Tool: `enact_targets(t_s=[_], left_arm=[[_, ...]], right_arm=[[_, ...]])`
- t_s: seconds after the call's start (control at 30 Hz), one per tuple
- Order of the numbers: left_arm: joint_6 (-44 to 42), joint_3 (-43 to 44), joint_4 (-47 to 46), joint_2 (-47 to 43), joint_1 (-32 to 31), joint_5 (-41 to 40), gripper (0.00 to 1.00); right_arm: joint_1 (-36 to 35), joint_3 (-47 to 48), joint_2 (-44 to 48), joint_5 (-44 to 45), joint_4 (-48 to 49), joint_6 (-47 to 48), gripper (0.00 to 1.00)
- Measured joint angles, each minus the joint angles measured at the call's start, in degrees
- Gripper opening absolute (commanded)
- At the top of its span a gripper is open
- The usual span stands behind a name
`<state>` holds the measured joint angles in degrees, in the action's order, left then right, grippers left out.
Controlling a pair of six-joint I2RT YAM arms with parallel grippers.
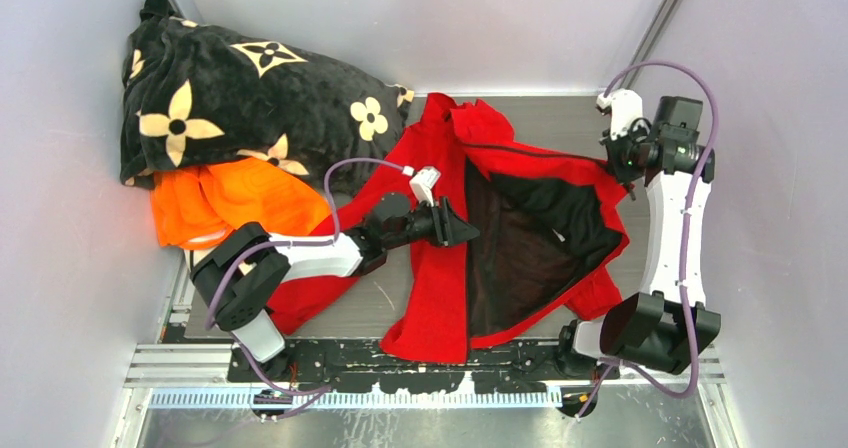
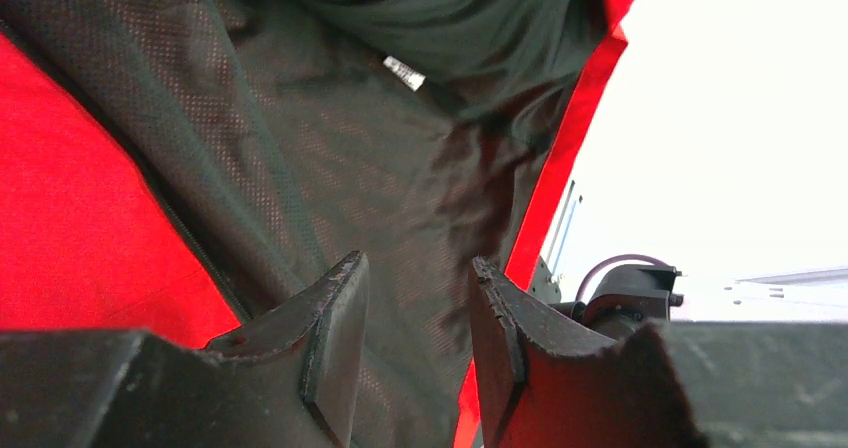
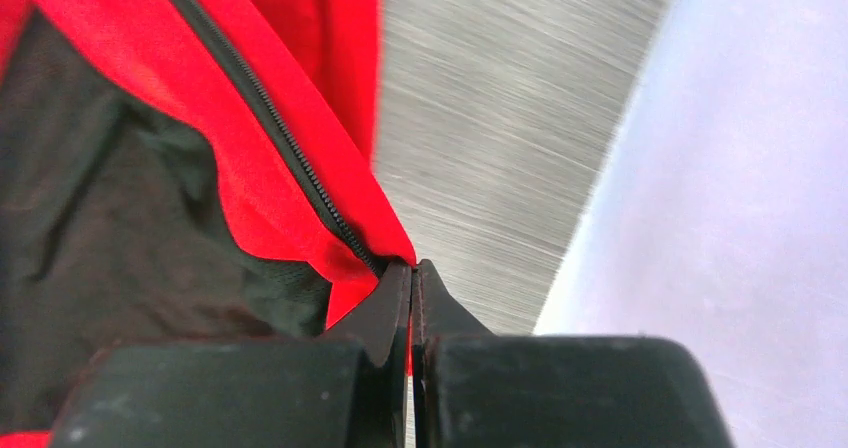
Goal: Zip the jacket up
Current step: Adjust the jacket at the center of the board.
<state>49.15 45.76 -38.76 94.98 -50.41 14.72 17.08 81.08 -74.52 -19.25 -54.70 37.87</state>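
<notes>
The table is brushed grey metal, closed in by pale walls. At its far left corner a black flower-patterned blanket is heaped over an orange garment.

The jacket lies in the middle of the table, spread open and not zipped at all. The right gripper is pressed together on the edge of one front panel, just where the zipper teeth end. I judge this pinch is there to carry that edge up and in toward the middle.

The left gripper hovers at the other front edge, near the dark lining. Its jaws stand apart, and nothing sits between them. It is probably placed there to take the second edge.

The jacket is bright red and thin. The brown-black mesh inside is wrinkled and carries a small white label.
</notes>
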Motion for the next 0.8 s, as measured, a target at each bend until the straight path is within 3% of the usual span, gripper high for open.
enact_targets(t_s=[0.17, 0.3, 0.57, 0.8], left_arm=[[-0.15, -1.55, 0.02, -1.31, 0.39, 0.39, 0.42], [-0.39, -2.62, 0.0, -2.58, 0.68, 0.7, 0.42], [-0.76, -4.46, 0.02, -3.63, 1.09, 1.46, 0.42], [-1.16, -5.42, -0.2, -4.48, 1.16, 2.49, 0.42]], right_arm=[[2.62, 1.05, -2.73, 4.61, 2.49, 2.14, 0.01], [2.01, -2.95, -2.14, 1.75, 2.27, 2.8, 0.01], [-11.91, -19.8, -0.52, -4.85, 0.48, 2.1, 0.01], [-15.76, -22.45, -5.07, -11.69, -1.55, -0.04, 0.01]])
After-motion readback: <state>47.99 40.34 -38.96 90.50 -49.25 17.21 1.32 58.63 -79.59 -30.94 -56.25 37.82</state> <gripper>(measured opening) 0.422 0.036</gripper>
